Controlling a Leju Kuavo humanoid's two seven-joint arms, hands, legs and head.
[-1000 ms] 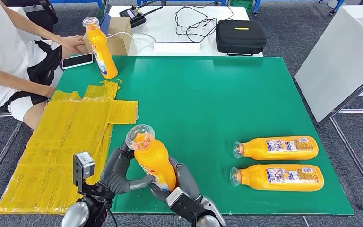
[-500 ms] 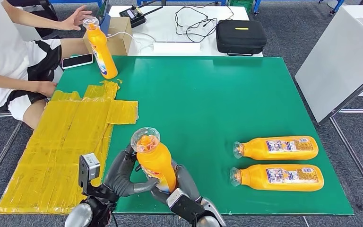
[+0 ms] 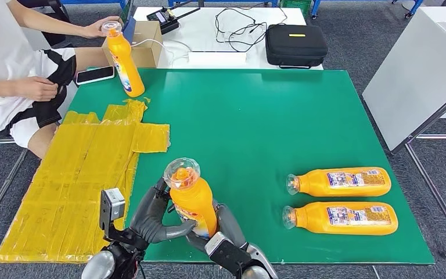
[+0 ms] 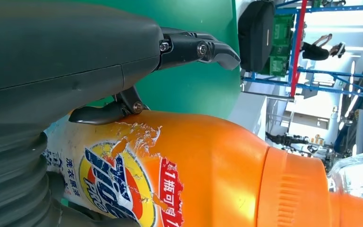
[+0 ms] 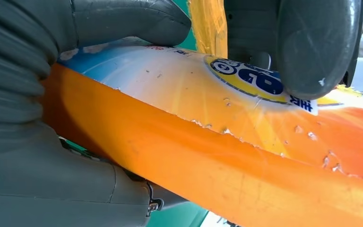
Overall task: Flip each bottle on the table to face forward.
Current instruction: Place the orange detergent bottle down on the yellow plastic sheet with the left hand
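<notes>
So the robot had one orange bottle (image 3: pixel 193 200) upright in the air above the front edge of the green bench (image 3: pixel 255 122), held between both hands. Left hand (image 3: pixel 151 215) was open against it from one side, right hand (image 3: pixel 223 224) from the other, only the right hand's fingers (image 3: pixel 161 231) clenched on the lower body of the bottle. From the left wrist camera you could see the printed label (image 4: pixel 123 189) on the bottle facing that hand, with one dark finger stuck out past it touching nothing. Clear cap (image 3: pixel 181 172) on top, pointing up and tilted a bit toward the far side.

Two more orange bottles were lying flat on their sides off to the robot's right, one (image 3: pixel 340 182) just behind the other (image 3: pixel 341 217), caps pointing left, white labels up.

A fourth bottle (image 3: pixel 123 58) stood upright at the far left corner, and a person's hand (image 3: pixel 96 27) was resting at its cap. Same person sat beside the bench. There was a crinkly yellow sheet (image 3: pixel 75 180) covering the left part of the bench, and a phone (image 3: pixel 95 75) near the far bottle.
</notes>
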